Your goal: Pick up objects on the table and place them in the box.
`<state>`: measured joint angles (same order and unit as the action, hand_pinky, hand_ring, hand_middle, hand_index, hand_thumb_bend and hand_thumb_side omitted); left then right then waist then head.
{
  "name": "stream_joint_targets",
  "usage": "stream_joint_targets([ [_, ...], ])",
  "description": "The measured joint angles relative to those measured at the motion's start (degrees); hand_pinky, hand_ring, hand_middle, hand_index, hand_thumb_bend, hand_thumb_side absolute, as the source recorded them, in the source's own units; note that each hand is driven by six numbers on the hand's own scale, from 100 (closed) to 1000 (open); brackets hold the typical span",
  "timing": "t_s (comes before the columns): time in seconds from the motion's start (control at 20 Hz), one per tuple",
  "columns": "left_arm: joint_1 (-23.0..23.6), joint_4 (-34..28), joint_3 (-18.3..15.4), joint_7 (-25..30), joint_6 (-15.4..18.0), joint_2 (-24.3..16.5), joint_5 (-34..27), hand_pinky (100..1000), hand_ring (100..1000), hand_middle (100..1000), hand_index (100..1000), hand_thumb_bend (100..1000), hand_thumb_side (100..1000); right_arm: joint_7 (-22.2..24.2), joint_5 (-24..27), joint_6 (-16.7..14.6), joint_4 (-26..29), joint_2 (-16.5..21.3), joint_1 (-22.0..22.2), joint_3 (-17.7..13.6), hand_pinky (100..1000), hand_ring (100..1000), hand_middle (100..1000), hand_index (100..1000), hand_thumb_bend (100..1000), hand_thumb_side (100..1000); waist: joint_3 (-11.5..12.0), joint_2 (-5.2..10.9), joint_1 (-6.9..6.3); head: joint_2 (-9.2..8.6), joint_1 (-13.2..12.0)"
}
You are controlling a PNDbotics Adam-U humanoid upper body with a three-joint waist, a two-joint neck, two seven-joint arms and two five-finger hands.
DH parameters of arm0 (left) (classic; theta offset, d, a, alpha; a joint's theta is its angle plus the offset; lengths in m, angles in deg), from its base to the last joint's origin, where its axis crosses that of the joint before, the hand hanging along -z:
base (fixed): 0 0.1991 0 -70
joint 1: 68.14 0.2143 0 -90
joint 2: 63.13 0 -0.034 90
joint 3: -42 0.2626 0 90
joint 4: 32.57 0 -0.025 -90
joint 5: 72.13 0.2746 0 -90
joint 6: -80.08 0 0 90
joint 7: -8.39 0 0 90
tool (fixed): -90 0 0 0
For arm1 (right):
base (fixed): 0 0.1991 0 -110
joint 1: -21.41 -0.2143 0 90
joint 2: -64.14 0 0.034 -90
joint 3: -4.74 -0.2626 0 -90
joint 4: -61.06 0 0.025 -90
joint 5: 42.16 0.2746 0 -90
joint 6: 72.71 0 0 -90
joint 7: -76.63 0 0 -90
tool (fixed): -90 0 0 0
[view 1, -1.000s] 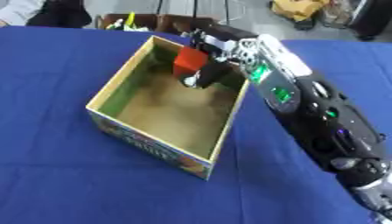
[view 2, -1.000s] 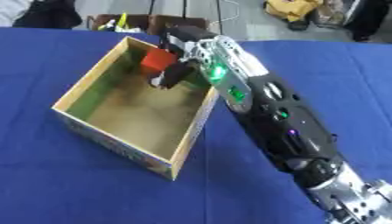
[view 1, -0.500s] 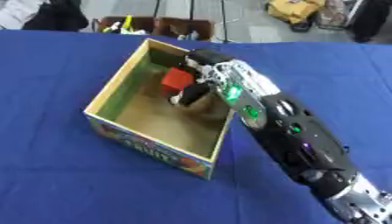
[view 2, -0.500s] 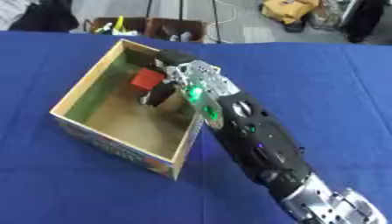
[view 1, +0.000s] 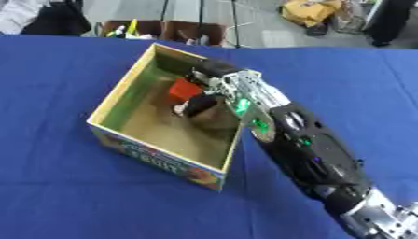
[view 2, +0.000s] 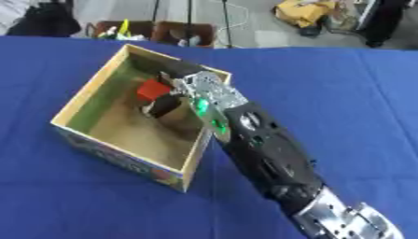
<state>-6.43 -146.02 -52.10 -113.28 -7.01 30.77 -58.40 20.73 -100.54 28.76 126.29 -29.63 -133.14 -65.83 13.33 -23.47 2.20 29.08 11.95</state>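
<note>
The table (view 1: 65, 186) carries a blue cloth; one open cardboard box (view 1: 159, 161) rests directly on it.

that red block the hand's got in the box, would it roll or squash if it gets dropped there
The red block looks boxy with flat faces, so it probably settles rather than rolls. It seems to hold its shape in the right hand, so likely stiff. The box walls would contain it.

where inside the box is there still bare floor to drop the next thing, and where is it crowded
Free: the brown floor of the box toward its near printed wall and left wall, roughly the near half. Crowded: the far right corner, where the right hand reaches over the rim with the red object at its fingers. Outside, the blue tablecloth looks bare.
</note>
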Motion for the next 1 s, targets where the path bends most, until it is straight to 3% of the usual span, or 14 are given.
stream_joint_targets([
  [0.25, 0.0, 0.0, 0.0, 0.0, 0.0, 0.0, 0.0, 696, 792, 751, 844, 100, 937, 3.8, 0.8, -1.6, 1.6, 0.2, -0.6, -0.1, 784, 918, 826, 871, 581, 744, -0.2, 0.54, 0.09, 0.13, -0.7],
  [0.45, 0.1, 0.0, 0.0, 0.0, 0.0, 0.0, 0.0, 697, 792, 751, 844, 100, 936, 6.1, 3.5, -1.7, 4.1, 1.7, -1.3, -0.9, 786, 912, 819, 877, 599, 764, -0.7, 1.1, 0.18, 0.62, -1.8],
  [0.7, 0.3, 0.0, 0.0, 0.0, 0.0, 0.0, 0.0, 697, 793, 751, 844, 100, 935, 5.7, 7.5, -0.3, 10.3, 4.1, -1.6, -2.4, 787, 900, 810, 875, 595, 789, -1.4, 1.59, 0.24, 0.96, -2.6],
  [1.0, 0.9, 0.0, 0.0, -0.1, -0.1, -0.1, 0.2, 697, 793, 751, 844, 100, 935, 4.3, 11.5, 2.1, 20.5, 8.6, -0.3, -4.2, 785, 884, 806, 878, 525, 846, -2.8, 2.35, -0.32, 1.64, -3.4],
])
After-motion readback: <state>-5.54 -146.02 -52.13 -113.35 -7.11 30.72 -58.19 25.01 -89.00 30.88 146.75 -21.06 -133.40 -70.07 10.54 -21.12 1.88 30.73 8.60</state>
